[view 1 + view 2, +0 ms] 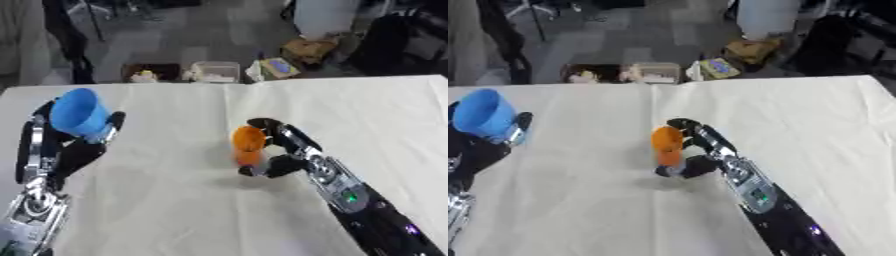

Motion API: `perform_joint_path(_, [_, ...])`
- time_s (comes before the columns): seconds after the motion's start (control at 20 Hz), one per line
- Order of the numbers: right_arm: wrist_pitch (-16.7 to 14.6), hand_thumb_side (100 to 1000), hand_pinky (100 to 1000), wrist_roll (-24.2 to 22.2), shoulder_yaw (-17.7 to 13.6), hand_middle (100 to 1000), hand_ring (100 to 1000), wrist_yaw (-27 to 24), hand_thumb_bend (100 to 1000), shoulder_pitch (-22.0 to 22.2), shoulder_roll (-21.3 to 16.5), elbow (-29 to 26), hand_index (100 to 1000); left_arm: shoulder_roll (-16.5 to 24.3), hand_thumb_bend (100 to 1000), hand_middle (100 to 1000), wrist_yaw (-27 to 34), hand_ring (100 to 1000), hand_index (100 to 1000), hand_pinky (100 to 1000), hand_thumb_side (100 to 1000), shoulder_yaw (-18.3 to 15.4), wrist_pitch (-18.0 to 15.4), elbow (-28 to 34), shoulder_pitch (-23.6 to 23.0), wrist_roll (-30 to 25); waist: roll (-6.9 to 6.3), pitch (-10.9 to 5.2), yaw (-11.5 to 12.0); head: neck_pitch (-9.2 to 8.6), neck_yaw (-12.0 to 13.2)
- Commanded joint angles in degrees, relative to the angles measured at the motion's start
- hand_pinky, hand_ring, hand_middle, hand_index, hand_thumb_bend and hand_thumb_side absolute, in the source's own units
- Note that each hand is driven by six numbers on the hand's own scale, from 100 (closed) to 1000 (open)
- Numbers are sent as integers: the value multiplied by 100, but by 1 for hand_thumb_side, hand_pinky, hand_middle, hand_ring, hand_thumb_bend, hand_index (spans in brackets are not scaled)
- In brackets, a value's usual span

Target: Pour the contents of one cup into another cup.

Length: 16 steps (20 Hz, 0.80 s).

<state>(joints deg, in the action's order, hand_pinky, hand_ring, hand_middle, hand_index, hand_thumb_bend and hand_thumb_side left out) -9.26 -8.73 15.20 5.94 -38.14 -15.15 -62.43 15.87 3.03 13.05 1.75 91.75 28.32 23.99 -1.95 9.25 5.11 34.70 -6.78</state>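
Right hand open round orange cup; left hand seemingly grips blue cup.

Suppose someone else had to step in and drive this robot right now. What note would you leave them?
Left hand: fingers curled round the blue cup, held up over the table's left side.
Right hand: fingers open round the orange cup, upright near the middle of the white table.
Done: blue cup grasped.
Left: grasp the orange cup, bring the cups together and pour one into the other. The contents are not visible from here.
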Motion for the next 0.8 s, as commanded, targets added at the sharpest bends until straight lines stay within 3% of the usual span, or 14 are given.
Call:
perform_joint_path(0.05, [-32, 107, 697, -66, -16, 759, 769, 50, 704, -173, 5, 2, 891, 29, 552, 205, 14, 266, 469, 115, 100, -2, -4, 131, 101, -24, -7, -72, 17, -40, -28])
perform_joint_path(0.8, [-25, 118, 674, -14, -79, 728, 737, 168, 712, -379, 161, 256, 880, -32, 547, 206, 49, 266, 470, 114, 100, 37, 16, 124, 116, -52, -75, -47, 96, -64, -97])
